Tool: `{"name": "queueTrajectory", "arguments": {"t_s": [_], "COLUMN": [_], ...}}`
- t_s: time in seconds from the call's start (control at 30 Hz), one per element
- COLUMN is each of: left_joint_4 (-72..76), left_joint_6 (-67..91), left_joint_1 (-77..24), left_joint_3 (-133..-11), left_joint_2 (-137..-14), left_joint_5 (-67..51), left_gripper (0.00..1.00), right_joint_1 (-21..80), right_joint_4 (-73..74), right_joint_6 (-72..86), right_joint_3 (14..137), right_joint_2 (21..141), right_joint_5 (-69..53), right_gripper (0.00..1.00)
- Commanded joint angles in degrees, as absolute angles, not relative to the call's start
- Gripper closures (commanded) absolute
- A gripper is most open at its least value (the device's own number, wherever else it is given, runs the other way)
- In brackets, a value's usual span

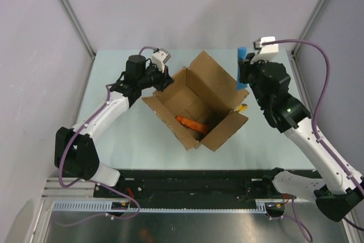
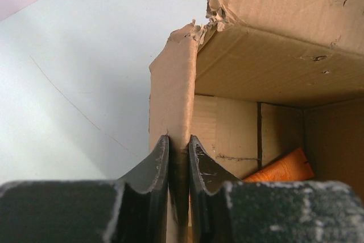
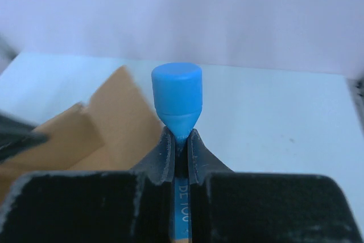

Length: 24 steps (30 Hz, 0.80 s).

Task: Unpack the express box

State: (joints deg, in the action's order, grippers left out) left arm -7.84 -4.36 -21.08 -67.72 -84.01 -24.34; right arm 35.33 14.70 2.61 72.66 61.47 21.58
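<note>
1. The pale table point(image 1: 125, 140) spread beneath both grippers.
2. The express box point(image 1: 213, 72) stood open on the table between the two grippers. It touched the left gripper and sat just to the left of the right one, below it. Its four flaps were spread outward.
3. The left gripper point(image 1: 162, 78) point(image 2: 179, 140) was clamped on an upright flap at the box's far-left side, with the torn cardboard edge pinched between its fingers.
4. The right gripper point(image 1: 244, 75) point(image 3: 181, 135) was raised beside the box's right flap and closed tightly on a blue tube point(image 1: 243, 69) point(image 3: 176, 92). The tube's round cap stuck out beyond the fingertips.
5. An orange tube point(image 1: 193, 123) point(image 2: 281, 169) lay on the box floor, ahead of the left fingers and to their right.
6. A small yellow object point(image 1: 242, 107) showed at the box's right flap, below the right gripper. I could not tell what it was.
</note>
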Motion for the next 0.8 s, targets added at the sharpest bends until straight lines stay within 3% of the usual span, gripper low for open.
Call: {"name": "queueTrajectory", "arguments": {"t_s": [0.0,0.27,0.53,0.67,0.77], "left_joint_4": [-3.52,-3.52,-3.52,-3.6,-3.43], "left_joint_6": [-3.69,-3.6,-3.96,-3.43,-3.34], "left_joint_1": [-21.09,-21.09,-21.09,-21.09,-21.27], "left_joint_3": [-68.12,-66.62,-66.36,-66.44,-66.45], "left_joint_2": [-82.09,-80.77,-79.45,-78.58,-78.4], "left_joint_5": [-27.42,-27.25,-26.81,-27.07,-27.16], "left_gripper": [1.0,1.0,1.0,1.0,1.0], "right_joint_1": [29.55,8.2,4.92,4.22,3.52], "right_joint_4": [18.42,33.48,33.32,29.36,27.6], "right_joint_6": [7.1,23.81,29.7,29.89,30.41], "right_joint_3": [75.93,74.19,66.1,62.94,60.65], "right_joint_2": [64.68,74.08,86.29,91.66,94.91], "right_joint_5": [33.13,28.48,29.09,29.09,27.96], "right_gripper": [0.98,0.97,0.98,0.8,0.76]}}
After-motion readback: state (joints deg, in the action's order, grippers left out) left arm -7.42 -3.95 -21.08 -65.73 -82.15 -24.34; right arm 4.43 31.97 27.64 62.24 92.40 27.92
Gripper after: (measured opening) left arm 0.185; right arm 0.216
